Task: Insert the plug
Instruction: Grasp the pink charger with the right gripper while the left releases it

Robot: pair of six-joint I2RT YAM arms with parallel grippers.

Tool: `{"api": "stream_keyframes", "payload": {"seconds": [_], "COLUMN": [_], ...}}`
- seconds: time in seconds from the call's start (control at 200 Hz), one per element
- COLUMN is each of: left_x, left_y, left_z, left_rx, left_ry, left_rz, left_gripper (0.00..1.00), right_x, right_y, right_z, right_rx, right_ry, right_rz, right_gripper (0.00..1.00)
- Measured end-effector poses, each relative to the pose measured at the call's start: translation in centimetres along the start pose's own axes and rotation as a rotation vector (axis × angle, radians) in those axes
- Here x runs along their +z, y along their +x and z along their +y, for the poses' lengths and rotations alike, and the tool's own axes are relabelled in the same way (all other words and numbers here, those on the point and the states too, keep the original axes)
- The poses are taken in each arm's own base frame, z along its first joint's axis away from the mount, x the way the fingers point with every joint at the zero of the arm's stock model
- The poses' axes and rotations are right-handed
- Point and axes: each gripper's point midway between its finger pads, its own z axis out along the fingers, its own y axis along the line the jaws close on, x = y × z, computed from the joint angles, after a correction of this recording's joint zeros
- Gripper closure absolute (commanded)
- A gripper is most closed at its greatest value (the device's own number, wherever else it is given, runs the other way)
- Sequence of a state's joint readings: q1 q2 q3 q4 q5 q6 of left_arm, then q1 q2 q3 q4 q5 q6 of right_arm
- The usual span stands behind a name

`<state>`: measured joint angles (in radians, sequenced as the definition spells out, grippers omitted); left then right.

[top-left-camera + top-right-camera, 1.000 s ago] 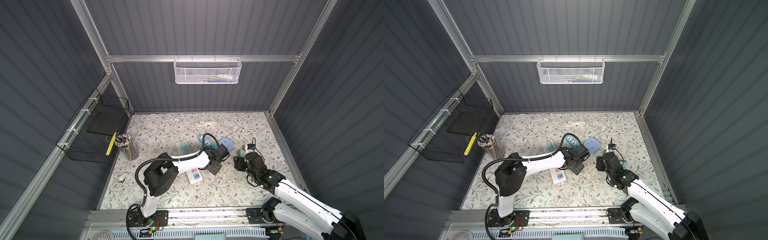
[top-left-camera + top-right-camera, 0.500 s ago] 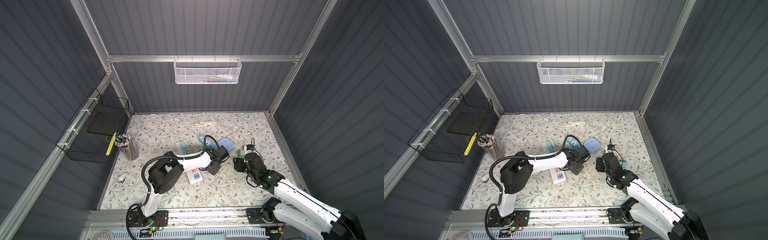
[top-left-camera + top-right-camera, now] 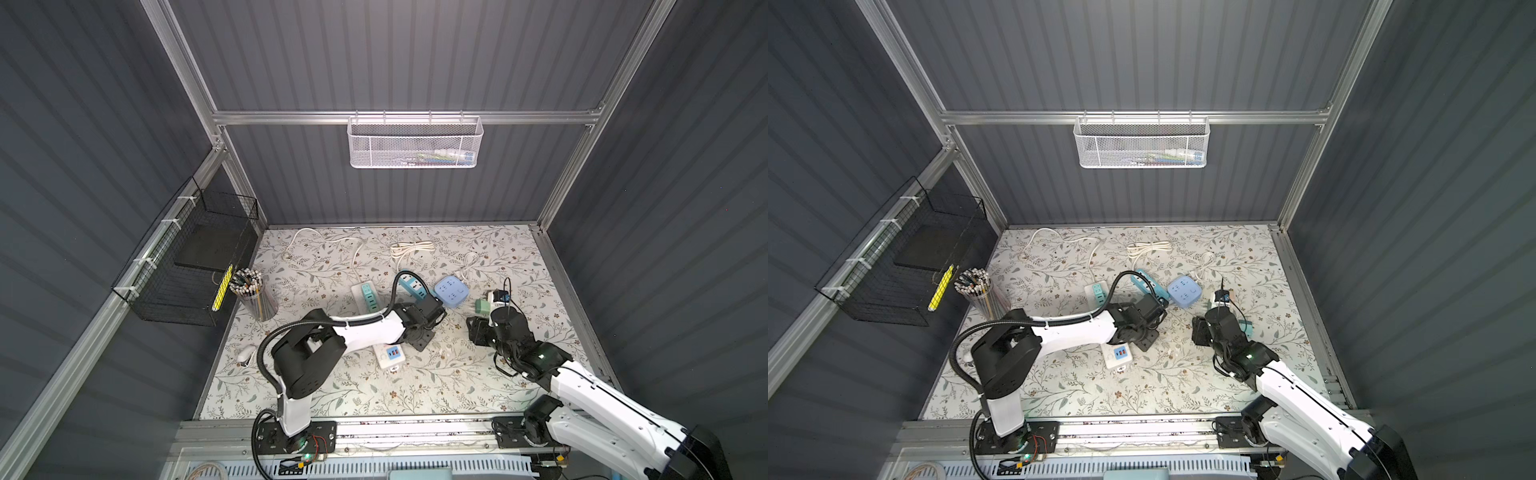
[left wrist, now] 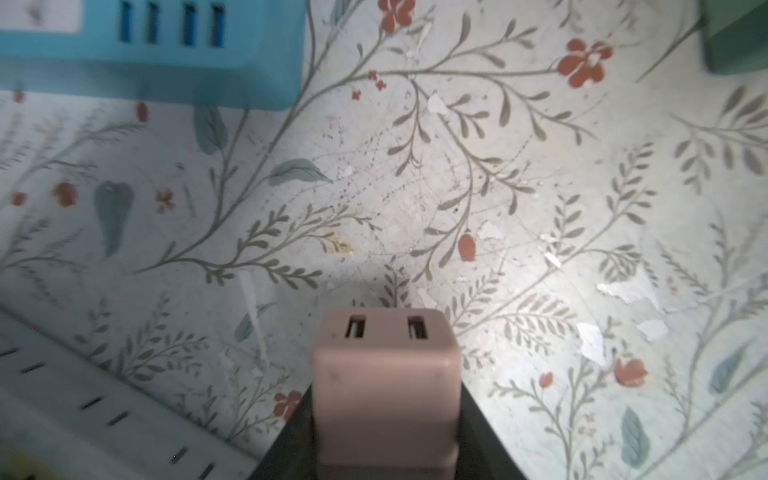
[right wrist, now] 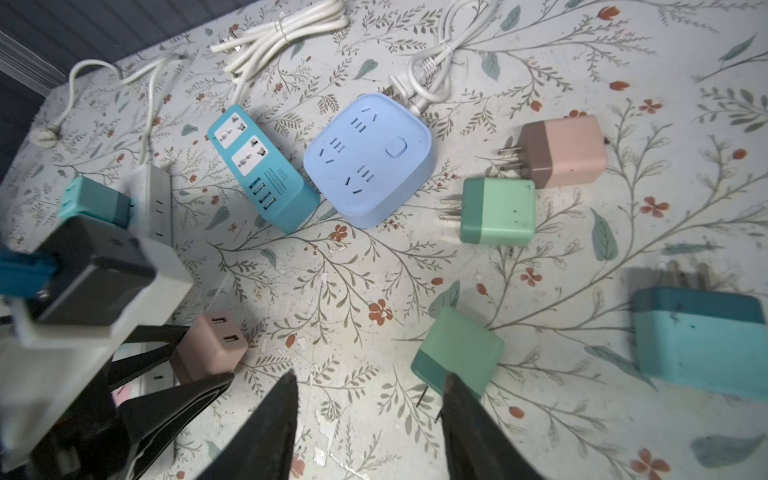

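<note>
The left gripper (image 4: 386, 419) is clamped tight on a dusty-pink, cube-shaped plastic plug (image 4: 386, 361), a dark finger on each side, and the plug's two-slot face points away from the wrist; the plug sits low over the floral-patterned mat (image 4: 519, 187), though whether it touches cannot be told; in both top views this grip lies a little below the middle of the frame; a white plastic power strip (image 3: 389, 354) lies just to its left there; a teal power strip with USB ports (image 3: 415, 288) lies above it in frame, next to a pale-blue square socket block (image 3: 451, 291); the right gripper (image 5: 370, 378), right of centre in the top views, stands partly open with nothing between its fingers; one fingertip is just beside a mint-green cube plug (image 5: 459, 351) lying on the mat.
</note>
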<state>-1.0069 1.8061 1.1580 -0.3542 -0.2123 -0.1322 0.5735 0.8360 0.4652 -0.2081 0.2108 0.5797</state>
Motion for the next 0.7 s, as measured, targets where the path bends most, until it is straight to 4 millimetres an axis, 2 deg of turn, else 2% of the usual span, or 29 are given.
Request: {"api": "stream_keyframes", "payload": {"seconds": [0.13,0.3,0.575,0.7], "left_x": [-2.8,-5.4,-8.6,-9.5], "left_y": [-2.1,-3.0,-4.9,-5.6], "left_z": [0.4,-0.1,-1.1,-1.2], "left_rx": [0.017,0.080,0.158,0.166], "left_ry": [0.009,0.050,0.091,0.092], "left_rz": [-0.227,-0.447,-0.660,-0.706], "left_gripper": [0.85,0.82,0.82,0.83], "right_x": [-0.8,-1.6,-2.4,-2.2], "right_y": [-0.6,-1.5,-3.1,-3.0], "right_z": [1.2,4.3,9.6,11.4], "right_rx": [0.016,0.021,0.001,-0.014], "right_ry": [-0.068,-0.207,-0.427,-0.495], "right_rz": [-0.011,0.017,0.073,0.123], "right_gripper": [0.46,0.44,0.38,0.37]}}
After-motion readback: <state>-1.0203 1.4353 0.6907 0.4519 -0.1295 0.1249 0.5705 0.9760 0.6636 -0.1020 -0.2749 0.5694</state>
